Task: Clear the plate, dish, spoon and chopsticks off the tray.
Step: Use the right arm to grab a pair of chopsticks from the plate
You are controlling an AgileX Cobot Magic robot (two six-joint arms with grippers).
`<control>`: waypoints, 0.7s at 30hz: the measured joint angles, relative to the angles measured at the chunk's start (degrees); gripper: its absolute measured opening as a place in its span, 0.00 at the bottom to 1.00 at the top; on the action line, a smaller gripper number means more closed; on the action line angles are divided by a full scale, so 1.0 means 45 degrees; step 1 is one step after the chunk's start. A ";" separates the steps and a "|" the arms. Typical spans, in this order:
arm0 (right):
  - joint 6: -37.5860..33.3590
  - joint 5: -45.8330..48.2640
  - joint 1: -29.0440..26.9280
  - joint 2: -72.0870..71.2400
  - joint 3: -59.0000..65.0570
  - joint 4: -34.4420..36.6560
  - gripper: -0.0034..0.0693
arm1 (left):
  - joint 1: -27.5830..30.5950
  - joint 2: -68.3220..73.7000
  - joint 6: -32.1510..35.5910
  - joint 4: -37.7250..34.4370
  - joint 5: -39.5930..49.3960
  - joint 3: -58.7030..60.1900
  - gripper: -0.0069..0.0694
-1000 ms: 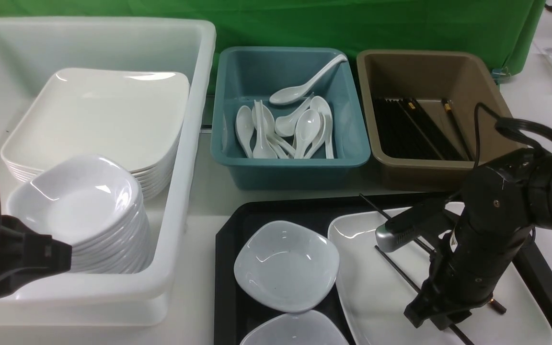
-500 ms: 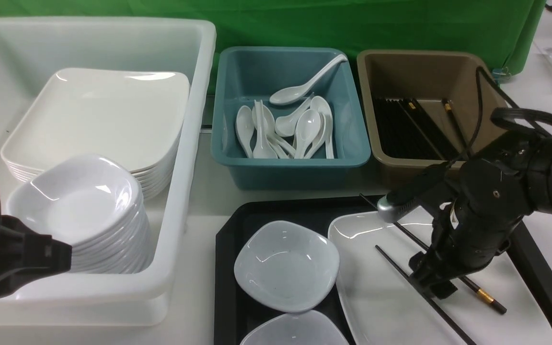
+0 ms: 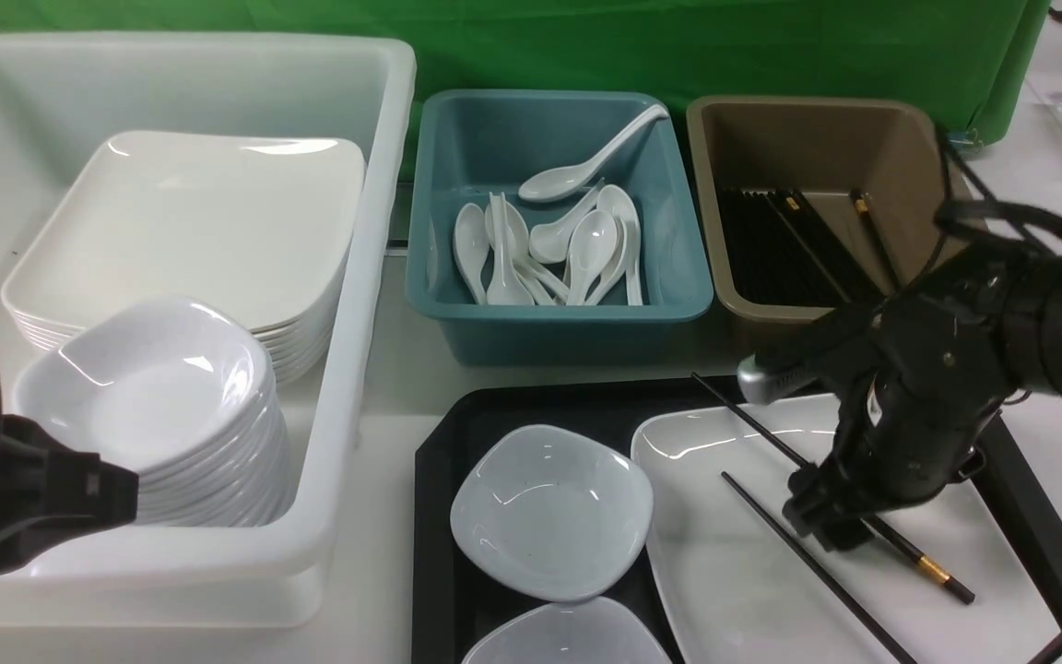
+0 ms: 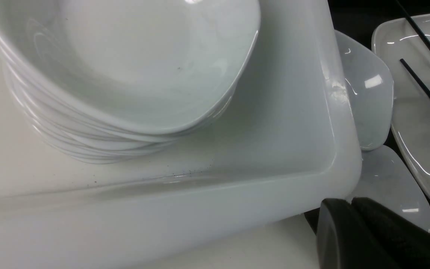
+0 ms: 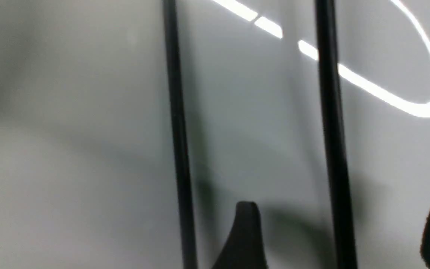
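The black tray [image 3: 434, 480] holds a small greyish-white dish [image 3: 549, 512], a second dish [image 3: 568, 638] at the near edge, and the big white plate [image 3: 725, 590]. Two black chopsticks [image 3: 798, 461] lie slantwise and apart on the plate, one with a gold band [image 3: 932, 570]. My right gripper [image 3: 828, 524] hovers low over them, open. In the right wrist view one chopstick [image 5: 332, 130] runs between its fingertips [image 5: 246, 228] and the other [image 5: 177, 130] lies outside. No spoon shows on the tray. My left gripper [image 4: 351, 203] is shut and empty beside the white tub.
The large white tub [image 3: 347, 369] on the left holds stacked plates and a stack of dishes [image 3: 153, 415]. Behind the tray stand a teal tub [image 3: 559, 318] of white spoons and a brown tub [image 3: 771, 323] of black chopsticks. My right arm's cables loop over the brown tub's corner.
My right gripper has opened, risen off the plate's near part and moved back along the chopsticks, which stay on the plate. The left arm has not moved.
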 joint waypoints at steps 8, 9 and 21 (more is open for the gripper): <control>-0.0413 0.0507 -0.0955 0.0206 -0.0451 0.0908 0.80 | 0.0000 0.0000 0.0000 0.0000 0.0026 0.0000 0.10; -0.0898 0.0665 -0.1119 0.0348 -0.0451 0.1380 0.78 | 0.0000 0.0000 0.0000 0.0000 0.0038 0.0000 0.10; -0.2214 0.1615 -0.1291 0.0639 -0.0451 0.2849 0.15 | 0.0000 0.0000 0.0000 -0.0015 0.0038 0.0000 0.10</control>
